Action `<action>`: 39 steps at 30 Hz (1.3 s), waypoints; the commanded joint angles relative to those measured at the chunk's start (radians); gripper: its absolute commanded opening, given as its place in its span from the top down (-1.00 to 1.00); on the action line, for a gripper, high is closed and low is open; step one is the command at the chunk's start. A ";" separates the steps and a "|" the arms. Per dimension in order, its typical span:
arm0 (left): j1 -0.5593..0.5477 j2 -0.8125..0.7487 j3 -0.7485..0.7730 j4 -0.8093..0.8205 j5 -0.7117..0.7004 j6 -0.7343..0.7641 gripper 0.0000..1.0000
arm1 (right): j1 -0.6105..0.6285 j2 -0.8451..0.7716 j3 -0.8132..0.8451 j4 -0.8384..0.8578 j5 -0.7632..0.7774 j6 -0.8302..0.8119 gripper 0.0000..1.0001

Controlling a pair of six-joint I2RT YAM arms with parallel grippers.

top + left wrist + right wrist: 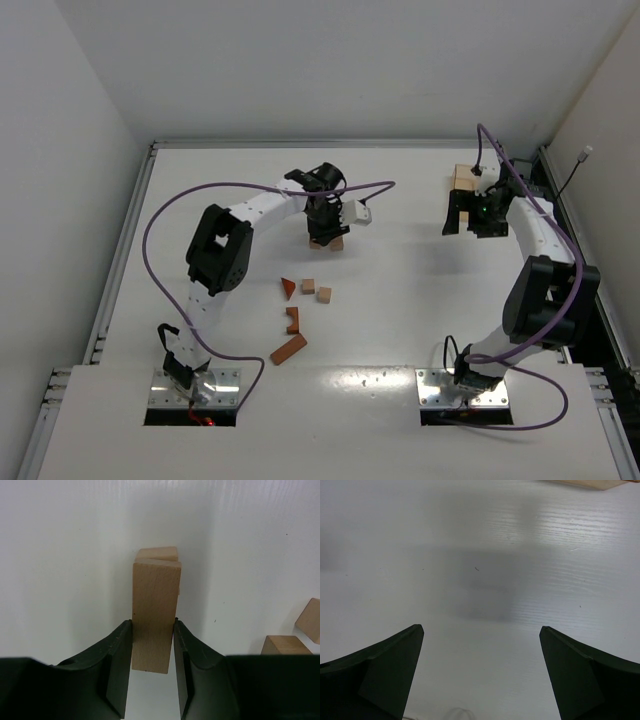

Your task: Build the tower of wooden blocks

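Blocks lie loose on the white table [420,300] ahead of the left arm's base. Nearest is a reddish-brown bar [288,349], then a reddish-brown notched piece [293,320]. Past that, two tan cubes [308,286] are set close together, with a reddish-brown triangle [288,287] just to their left.

Beyond these, the left gripper [325,232] is lowered over the wood block tower [325,243]. From above two tan block ends are shown side by side beneath the fingers. In the left wrist view a tan bar [156,615] is pinched between the jaws. A second tan piece [157,554] is mostly hidden just behind it, and whether the two touch cannot be told. At the right of that view the tan cubes are cropped by the finger and the frame edge.

Farther back and to the right, the right gripper [481,628] is held over bare table with its jaws spread wide and nothing between them. The flat tan tray [463,178] is placed just beyond it. It is partly covered by the arm from above and cut to a thin strip at the top of the right wrist view.
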 commanded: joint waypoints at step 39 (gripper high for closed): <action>0.013 -0.208 0.250 -0.041 -0.075 0.030 -1.00 | 0.003 -0.006 0.010 0.032 -0.028 0.002 -0.98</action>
